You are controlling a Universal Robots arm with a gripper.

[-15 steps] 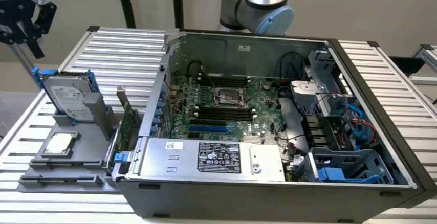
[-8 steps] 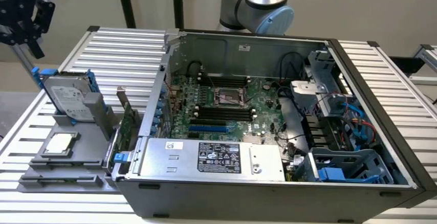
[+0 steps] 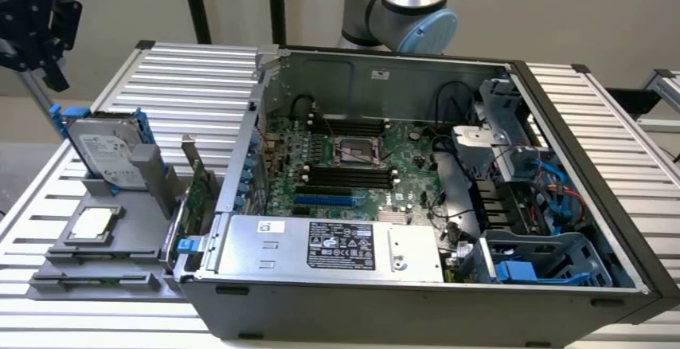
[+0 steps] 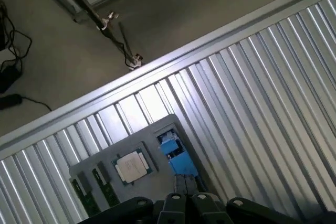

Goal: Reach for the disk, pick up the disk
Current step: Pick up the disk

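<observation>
Exterior view: the disk stands on edge in a grey holder near the tabletop's edge at the exterior view's left, beside the uncovered computer case. My jaws hang above the disk, apart from it, closed on nothing.

Wrist view: my jaws are pressed together over the blue-railed disk, which sits just beside the square chip.

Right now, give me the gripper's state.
Gripper: shut, holding nothing, in the air above the disk.
</observation>
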